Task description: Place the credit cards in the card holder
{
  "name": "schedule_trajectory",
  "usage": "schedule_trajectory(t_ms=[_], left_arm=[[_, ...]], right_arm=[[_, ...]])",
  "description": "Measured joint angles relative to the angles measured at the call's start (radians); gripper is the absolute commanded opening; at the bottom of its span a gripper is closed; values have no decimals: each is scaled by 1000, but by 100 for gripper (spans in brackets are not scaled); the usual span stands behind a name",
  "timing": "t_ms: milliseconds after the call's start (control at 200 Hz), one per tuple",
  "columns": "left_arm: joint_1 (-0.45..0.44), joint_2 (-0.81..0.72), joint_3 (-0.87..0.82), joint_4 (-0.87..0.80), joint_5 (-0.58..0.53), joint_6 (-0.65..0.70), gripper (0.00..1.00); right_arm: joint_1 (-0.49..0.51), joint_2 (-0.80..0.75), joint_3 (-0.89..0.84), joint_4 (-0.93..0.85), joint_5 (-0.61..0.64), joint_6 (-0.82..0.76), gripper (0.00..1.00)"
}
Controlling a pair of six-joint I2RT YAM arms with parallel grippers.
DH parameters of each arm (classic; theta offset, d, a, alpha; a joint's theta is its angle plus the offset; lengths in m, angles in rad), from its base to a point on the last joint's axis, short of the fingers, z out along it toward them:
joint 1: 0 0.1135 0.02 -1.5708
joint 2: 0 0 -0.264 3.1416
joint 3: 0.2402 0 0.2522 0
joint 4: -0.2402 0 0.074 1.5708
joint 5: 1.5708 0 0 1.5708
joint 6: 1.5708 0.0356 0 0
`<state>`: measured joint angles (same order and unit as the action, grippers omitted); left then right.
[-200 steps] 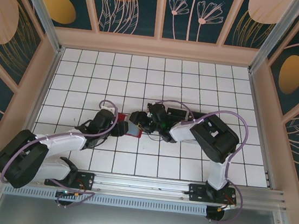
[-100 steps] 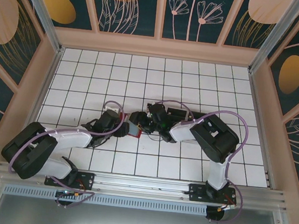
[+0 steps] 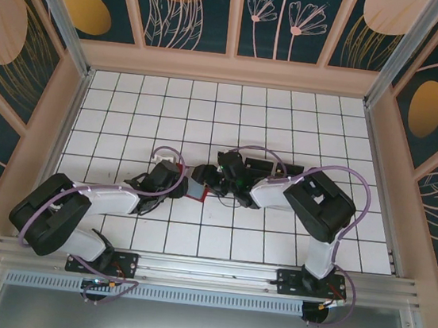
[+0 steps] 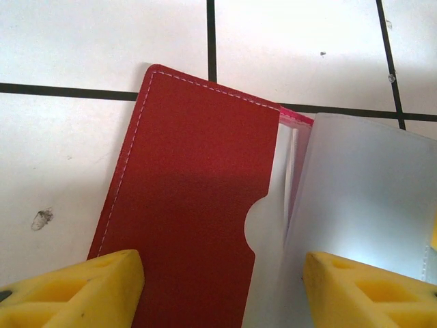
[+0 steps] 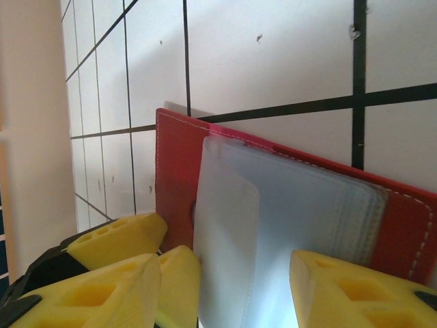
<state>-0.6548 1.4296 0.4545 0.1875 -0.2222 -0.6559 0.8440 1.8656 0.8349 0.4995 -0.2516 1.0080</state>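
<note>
1. The card holder (image 3: 193, 196) lies open near the middle of the white tiled bench (image 3: 289, 117). It is too small from above to tell which way it points.
2. In the left wrist view, the long sides of its red flap (image 4: 191, 191) run away from the fingers and lean a little to the right.
3. The left fingers (image 4: 75, 290) are on its left side. They stand wide apart and hold nothing. One is by the flap's left edge, the other over the plastic sleeves (image 4: 369, 191).
4. The right fingers (image 5: 348, 294) are on its right side, about half open, with the sleeves between them. I cannot tell if they pinch.
5. The flap has pale stitching and a pocket with a round cut. The sleeves look cloudy and stacked.
</note>
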Motion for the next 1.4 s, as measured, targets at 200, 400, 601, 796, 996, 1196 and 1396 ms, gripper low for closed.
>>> schedule_trajectory(t_ms=[200,400,601,796,996,1196,1396], left_arm=[[0,0,0,3,-3,-7,65],[0,0,-4,11,-5,-8,65],[0,0,-8,18,-7,-8,65],[0,0,-10,21,-7,-10,65],[1,-88,-36,-39,-33,-37,74],[2,-438,-61,-169,-123,-100,99],[2,-568,-45,-260,-169,-140,98]], right_arm=[[3,0,6,-14,8,-8,53],[7,0,29,-48,15,-19,53],[11,8,64,-58,15,-34,53],[17,32,100,-66,14,-42,52],[25,34,130,-98,8,-50,53],[43,43,212,-135,-4,-63,53],[47,145,320,-144,-21,-67,53]])
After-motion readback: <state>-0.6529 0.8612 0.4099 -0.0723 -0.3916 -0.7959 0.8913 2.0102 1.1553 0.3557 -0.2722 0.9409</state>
